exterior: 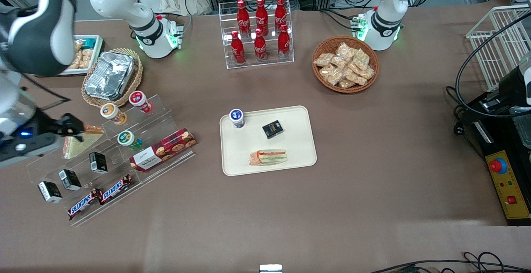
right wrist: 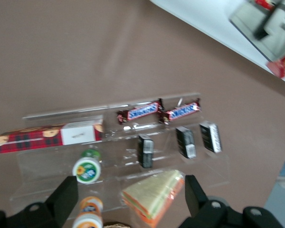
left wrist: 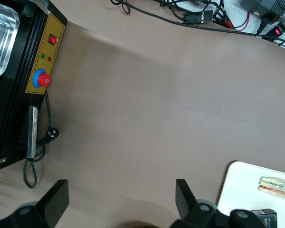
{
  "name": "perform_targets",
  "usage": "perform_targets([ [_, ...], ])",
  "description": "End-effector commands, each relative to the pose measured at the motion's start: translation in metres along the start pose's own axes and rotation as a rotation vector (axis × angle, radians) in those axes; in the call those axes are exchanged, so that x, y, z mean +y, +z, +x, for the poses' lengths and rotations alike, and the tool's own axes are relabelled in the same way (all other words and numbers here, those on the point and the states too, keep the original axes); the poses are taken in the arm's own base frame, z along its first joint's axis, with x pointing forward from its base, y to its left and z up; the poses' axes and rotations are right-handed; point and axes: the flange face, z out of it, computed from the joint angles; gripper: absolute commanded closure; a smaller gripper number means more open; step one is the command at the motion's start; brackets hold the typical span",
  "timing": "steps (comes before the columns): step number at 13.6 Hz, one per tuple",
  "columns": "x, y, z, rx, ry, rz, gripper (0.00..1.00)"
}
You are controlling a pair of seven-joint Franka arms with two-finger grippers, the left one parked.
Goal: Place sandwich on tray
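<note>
The sandwich (exterior: pixel 268 157), a clear-wrapped wedge with green and orange-red stripes along its cut edge, lies flat on the cream tray (exterior: pixel 292 150), at the tray's edge nearest the front camera. The parked arm's wrist view also catches the sandwich (left wrist: pixel 277 185) on the tray (left wrist: pixel 237 183). My gripper (exterior: pixel 79 128) is far from it, at the working arm's end of the table, above the clear acrylic shelf (exterior: pixel 161 117). The gripper (right wrist: pixel 130 205) is open, and another triangular sandwich wedge (right wrist: pixel 154 199) with an orange edge lies on the shelf under the gap between its fingers (right wrist: pixel 61 199).
A blue-lidded cup (exterior: pixel 237 118) and a small black box (exterior: pixel 272 129) share the tray. The shelf holds cups, a red cookie box (exterior: pixel 162 149), black cartons and Snickers bars (exterior: pixel 99 196). Farther from the camera stand a cola rack (exterior: pixel 259 30), a snack basket (exterior: pixel 345 64) and a foil container (exterior: pixel 110 74).
</note>
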Motion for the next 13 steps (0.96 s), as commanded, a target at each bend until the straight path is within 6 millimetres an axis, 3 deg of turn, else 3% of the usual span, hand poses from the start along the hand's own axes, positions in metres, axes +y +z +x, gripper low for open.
perform_targets([
  [1,0.049,0.0,-0.024,0.025,0.099,-0.01,0.01],
  [2,0.067,0.003,-0.035,0.018,0.133,-0.004,0.0],
  [6,0.109,-0.005,-0.071,0.058,0.244,0.066,0.0],
  [9,0.107,-0.009,-0.079,0.042,0.366,0.13,0.0],
  [13,0.092,-0.024,-0.079,0.043,0.374,0.153,0.01],
])
